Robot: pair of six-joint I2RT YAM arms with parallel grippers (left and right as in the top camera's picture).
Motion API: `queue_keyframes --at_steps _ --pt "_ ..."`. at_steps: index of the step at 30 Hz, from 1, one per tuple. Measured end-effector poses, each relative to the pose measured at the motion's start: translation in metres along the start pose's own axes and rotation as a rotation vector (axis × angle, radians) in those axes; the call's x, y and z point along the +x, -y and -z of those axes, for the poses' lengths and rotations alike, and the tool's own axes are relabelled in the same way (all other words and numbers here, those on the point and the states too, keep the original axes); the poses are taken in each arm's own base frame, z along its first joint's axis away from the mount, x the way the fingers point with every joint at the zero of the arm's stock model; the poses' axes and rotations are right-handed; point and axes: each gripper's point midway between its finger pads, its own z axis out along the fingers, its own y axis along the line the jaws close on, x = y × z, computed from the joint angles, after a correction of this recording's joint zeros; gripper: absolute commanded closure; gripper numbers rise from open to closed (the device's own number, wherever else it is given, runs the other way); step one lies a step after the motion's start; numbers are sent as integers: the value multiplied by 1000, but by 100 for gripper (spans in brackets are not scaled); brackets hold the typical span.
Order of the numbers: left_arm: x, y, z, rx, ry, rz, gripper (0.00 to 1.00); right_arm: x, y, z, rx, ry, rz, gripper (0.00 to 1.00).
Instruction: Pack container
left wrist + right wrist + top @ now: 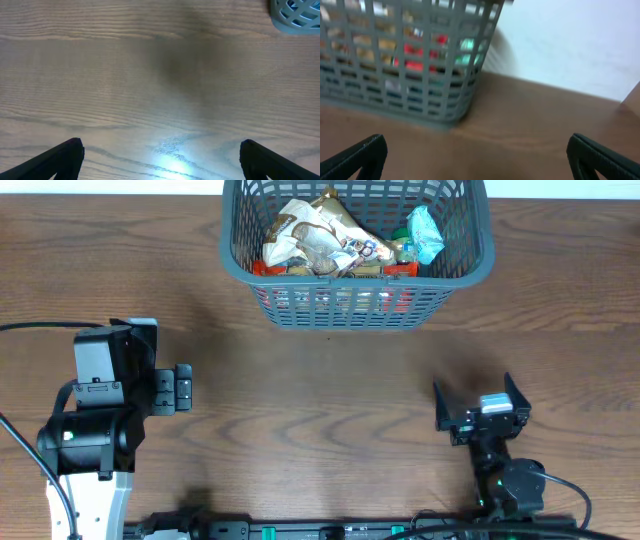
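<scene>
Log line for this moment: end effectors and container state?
left end effector: open, empty, over table | right end effector: open, empty, facing container | container: holds food packets

packet print blurred, nothing legible

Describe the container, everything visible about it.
The container is a large rectangular grey-blue basket, plastic by its look, with lattice mesh sides and a thick rim. It stands upright at the far middle of the wooden table. Food lies inside: a crumpled cream-and-brown packet on top, a teal packet at the right, and red packets showing beneath and through the mesh. Nothing outside touches it but the table.
</scene>
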Motion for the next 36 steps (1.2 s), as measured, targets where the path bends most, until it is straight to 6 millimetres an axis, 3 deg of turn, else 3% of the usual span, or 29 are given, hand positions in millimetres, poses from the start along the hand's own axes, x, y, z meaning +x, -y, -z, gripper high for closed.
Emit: queue_keyframes --at_steps 30,33,36 --pt "0 0 1 -1 6 0 2 0 -1 0 -8 1 0 1" --pt "-2 -2 13 -5 53 5 2 0 -1 0 -8 1 0 1" --pt "-8 0 37 4 184 11 1 0 -1 0 -8 1 0 1"
